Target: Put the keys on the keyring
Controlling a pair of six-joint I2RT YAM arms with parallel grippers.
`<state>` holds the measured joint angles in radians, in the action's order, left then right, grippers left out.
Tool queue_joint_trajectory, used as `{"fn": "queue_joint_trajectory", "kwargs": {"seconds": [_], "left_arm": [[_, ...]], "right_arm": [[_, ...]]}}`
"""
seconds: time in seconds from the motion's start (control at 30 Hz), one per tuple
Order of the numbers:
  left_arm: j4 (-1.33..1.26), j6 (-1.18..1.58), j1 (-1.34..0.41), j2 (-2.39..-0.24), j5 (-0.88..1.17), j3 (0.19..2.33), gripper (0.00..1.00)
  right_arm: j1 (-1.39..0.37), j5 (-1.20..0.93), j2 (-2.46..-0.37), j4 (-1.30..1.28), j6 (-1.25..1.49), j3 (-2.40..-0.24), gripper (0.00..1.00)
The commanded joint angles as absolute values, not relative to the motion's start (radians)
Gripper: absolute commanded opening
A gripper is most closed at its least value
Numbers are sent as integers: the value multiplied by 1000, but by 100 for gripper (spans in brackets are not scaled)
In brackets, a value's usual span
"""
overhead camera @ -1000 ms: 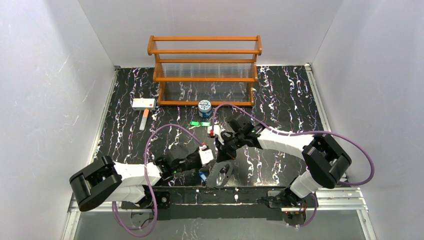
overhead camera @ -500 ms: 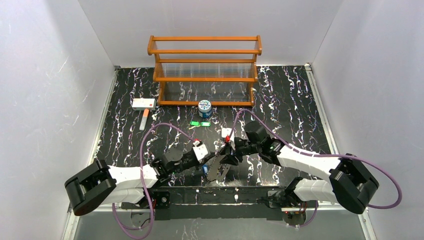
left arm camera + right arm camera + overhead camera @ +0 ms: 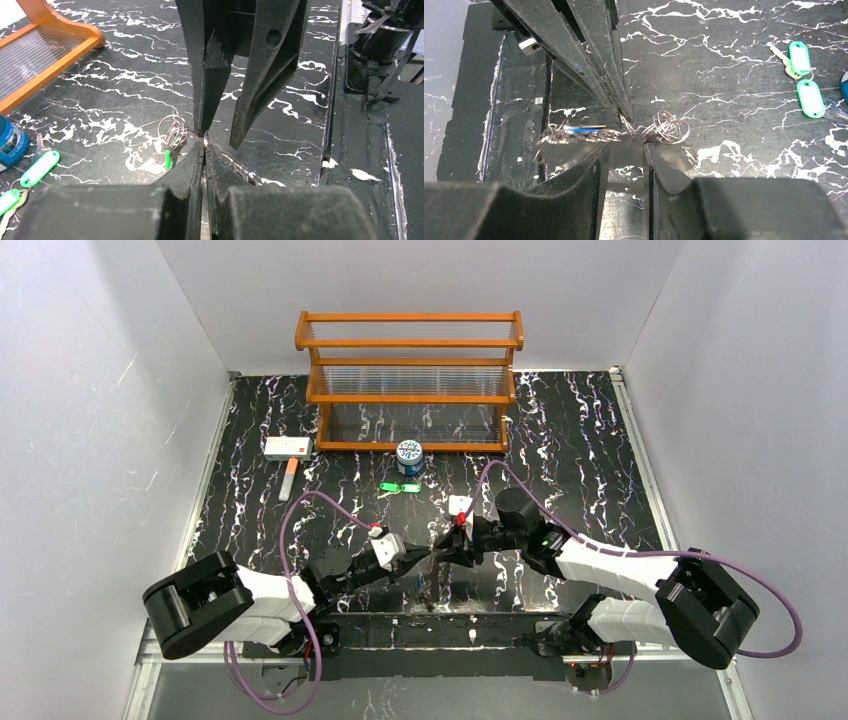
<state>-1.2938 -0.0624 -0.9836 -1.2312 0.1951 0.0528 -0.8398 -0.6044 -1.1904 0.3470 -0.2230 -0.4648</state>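
Note:
My left gripper point(image 3: 424, 557) is shut, with a thin metal edge of the keyring point(image 3: 205, 140) pinched at its tips point(image 3: 205, 146). A cluster of small wire rings point(image 3: 670, 128) and a blurred bunch with a blue key point(image 3: 574, 131) hang at either side of that pinch. The right gripper point(image 3: 447, 545) faces the left one tip to tip; its jaws point(image 3: 625, 149) stand apart around the grey, blurred band of the keyring. Two green keys point(image 3: 400, 487) lie on the table behind, also in the right wrist view point(image 3: 811, 98).
A blue-and-white can point(image 3: 409, 453) stands just behind the green keys, in front of the orange wooden rack point(image 3: 410, 380). A white box with a red mark point(image 3: 288, 447) lies at the back left. The arms' bases and black front rail point(image 3: 430, 628) are close below the grippers.
The right gripper was shut a second ago and now stands open, higher and nearer the left one. My left gripper has risen and lifted the hanging loop.

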Motion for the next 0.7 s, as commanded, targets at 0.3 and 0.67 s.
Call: {"fn": "queue_joint_trajectory", "kwargs": {"seconds": [0.3,0.67], "left_arm": [[-1413,-87,-983,-1265,274,61,0],[-1416,-90,-982,-1259,275,61,0]], "right_arm": [[-842,-625,-1175,544,-193,-407,36],[-841,-702,-1141,653,-192,-352,22]]}}
